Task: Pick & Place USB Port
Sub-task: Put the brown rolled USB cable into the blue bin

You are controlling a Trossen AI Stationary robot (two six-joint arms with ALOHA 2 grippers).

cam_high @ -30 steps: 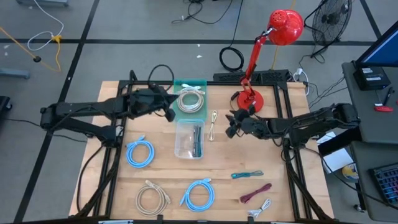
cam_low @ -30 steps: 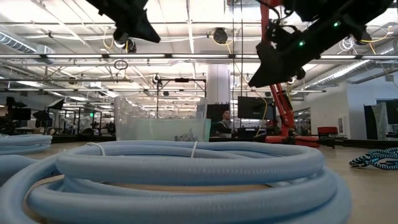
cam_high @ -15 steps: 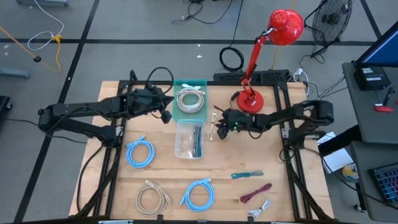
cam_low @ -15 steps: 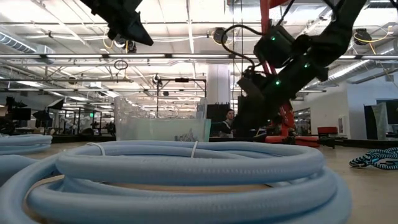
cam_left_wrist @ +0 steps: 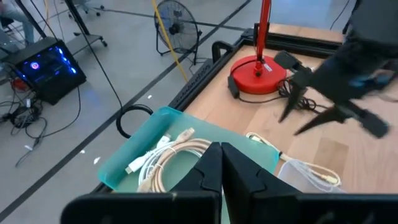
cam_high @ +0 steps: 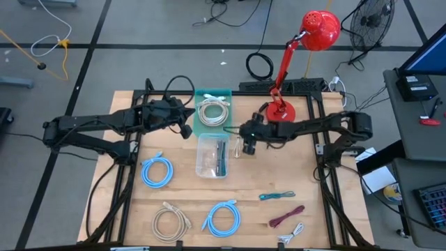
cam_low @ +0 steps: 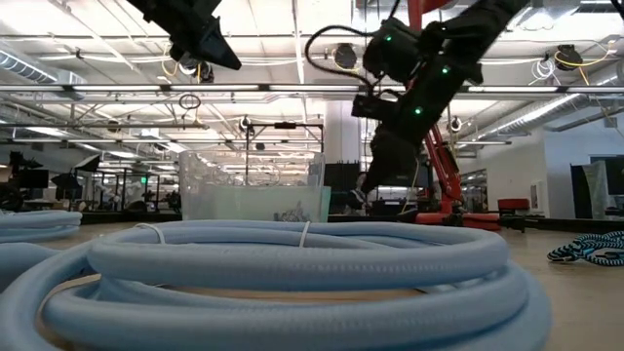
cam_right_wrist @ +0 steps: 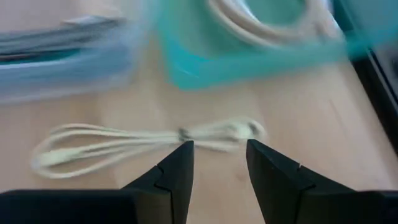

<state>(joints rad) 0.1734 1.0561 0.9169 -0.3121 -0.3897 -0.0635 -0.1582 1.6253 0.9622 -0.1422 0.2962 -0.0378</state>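
Note:
The white USB cable (cam_high: 238, 139), a slim tied bundle, lies flat on the wooden table between the clear container (cam_high: 212, 155) and the red lamp's base. In the right wrist view the cable (cam_right_wrist: 149, 140) runs across just beyond my fingertips. My right gripper (cam_high: 244, 143) (cam_right_wrist: 219, 155) is open, pointing down at the cable's tied middle without touching it. It also shows in the left wrist view (cam_left_wrist: 298, 118) and the low view (cam_low: 372, 185). My left gripper (cam_high: 189, 129) (cam_left_wrist: 221, 158) is shut and hovers by the teal bin (cam_high: 212, 111), which holds a cream cable.
The red desk lamp (cam_high: 279, 108) stands just behind my right arm. Two blue cable coils (cam_high: 157, 171) (cam_high: 223, 217), a beige coil (cam_high: 171, 222), and a teal (cam_high: 277, 196), a maroon (cam_high: 287, 217) and a white cable (cam_high: 291, 233) lie toward the near edge.
My right gripper has swung toward the table's left, come down and tipped its fingers downward over the white cable. It was open throughout.

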